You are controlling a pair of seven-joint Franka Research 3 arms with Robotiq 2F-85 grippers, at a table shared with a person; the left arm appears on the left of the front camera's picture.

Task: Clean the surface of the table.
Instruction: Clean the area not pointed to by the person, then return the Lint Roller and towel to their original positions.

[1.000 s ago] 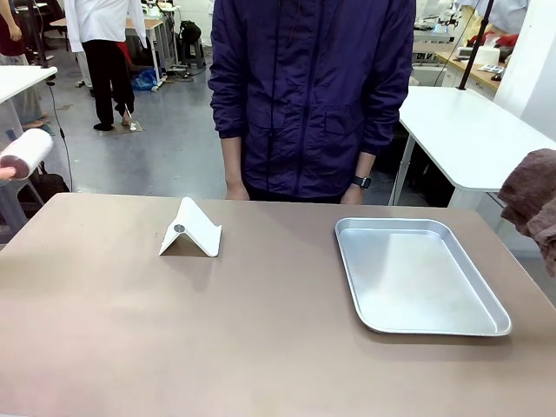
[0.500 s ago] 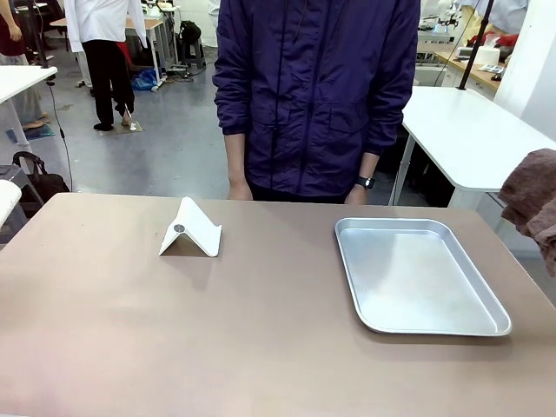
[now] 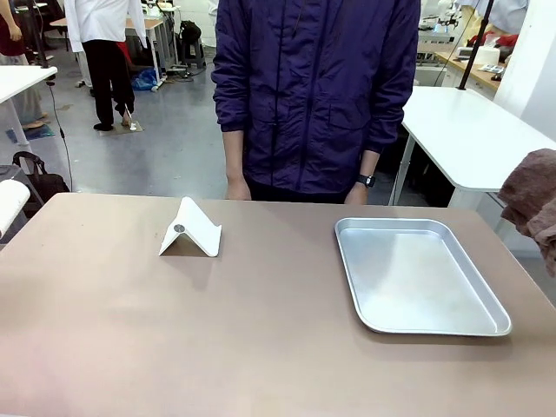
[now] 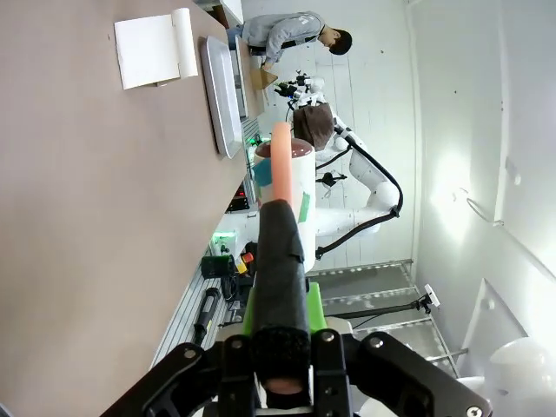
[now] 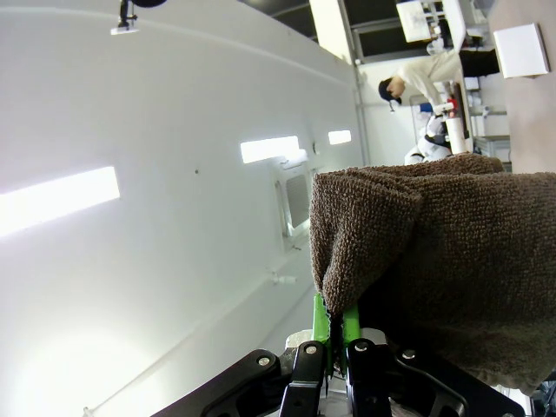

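Brown terry towel (image 5: 443,261) is pinched in the right gripper (image 5: 337,334), jaws nearly together on a fold, hanging off the table's (image 3: 217,339) right edge in the front view. Left gripper (image 4: 280,343) is clamped on the dark handle of a lint roller (image 4: 282,187), off the left edge.

Risks imo: a wide wipe w/ the towel could shove the metal tray (image 3: 417,274) or knock over the white folded stand (image 3: 191,230), since the tray sits at the right and the stand at the back left. Towel is only held by one fold, so dragging might pull it loose.

Table itself fills the foreground between robot & person: matte taupe-brown, smooth, no obvious crumbs or spills afaict.
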